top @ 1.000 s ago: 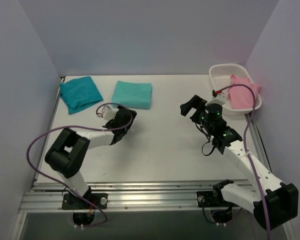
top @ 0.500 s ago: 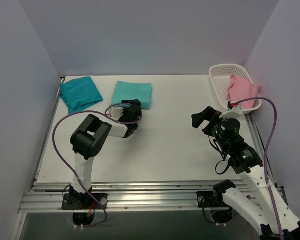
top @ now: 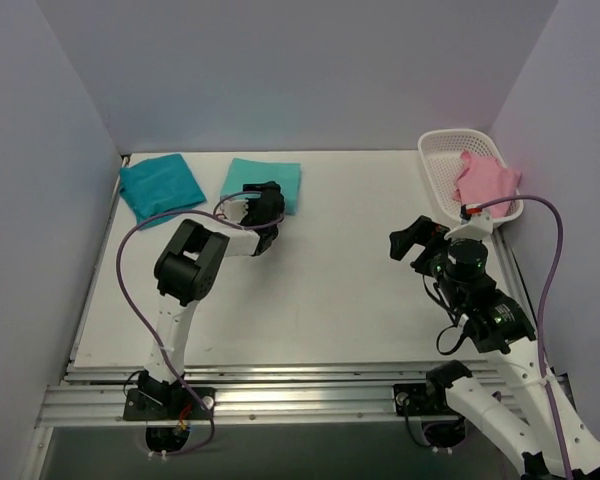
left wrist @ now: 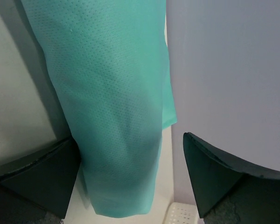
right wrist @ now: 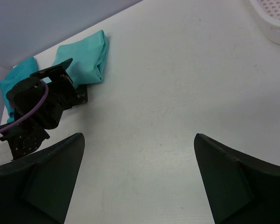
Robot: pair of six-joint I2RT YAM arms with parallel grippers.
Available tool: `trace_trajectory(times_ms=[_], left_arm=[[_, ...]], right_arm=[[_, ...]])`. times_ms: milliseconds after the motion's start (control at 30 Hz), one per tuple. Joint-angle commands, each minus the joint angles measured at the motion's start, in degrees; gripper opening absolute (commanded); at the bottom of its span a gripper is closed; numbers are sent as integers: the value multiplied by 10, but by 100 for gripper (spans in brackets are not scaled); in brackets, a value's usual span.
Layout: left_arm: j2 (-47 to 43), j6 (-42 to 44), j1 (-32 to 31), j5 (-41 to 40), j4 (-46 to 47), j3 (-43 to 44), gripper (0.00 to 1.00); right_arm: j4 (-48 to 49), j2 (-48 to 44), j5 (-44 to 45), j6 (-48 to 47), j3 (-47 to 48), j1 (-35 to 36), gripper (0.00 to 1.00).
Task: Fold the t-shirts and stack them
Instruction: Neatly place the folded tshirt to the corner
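The light mint t-shirt (top: 265,178) lies folded at the back of the table, left of centre. The darker teal-blue t-shirt (top: 160,187) is a folded square at the far left. My left gripper (top: 264,203) is at the mint shirt's near edge. In the left wrist view it (left wrist: 129,140) is open with the mint cloth (left wrist: 112,93) between the fingers, against the left finger (left wrist: 42,177). My right gripper (top: 418,240) is open and empty over bare table, as the right wrist view (right wrist: 139,137) shows. That view also holds the mint shirt (right wrist: 84,58) and the teal-blue shirt (right wrist: 17,71).
A white basket (top: 442,150) stands at the back right with a pink cloth (top: 485,180) in it. Its corner shows in the right wrist view (right wrist: 275,23). Grey walls close the left, back and right sides. Purple cables loop from both arms.
My left gripper moved back to the mint shirt's near edge and nudged the shirt slightly back and left. My right arm drew back toward the right and nearer the front.
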Motion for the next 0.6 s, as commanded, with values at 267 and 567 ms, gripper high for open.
trace_trajectory(times_ms=[267, 567], left_arm=[[70, 33, 65, 105, 70, -2, 2], [91, 276, 139, 402, 8, 197, 2]], right_arm=[[11, 8, 15, -7, 7, 2, 100], [34, -2, 6, 4, -11, 2, 100]])
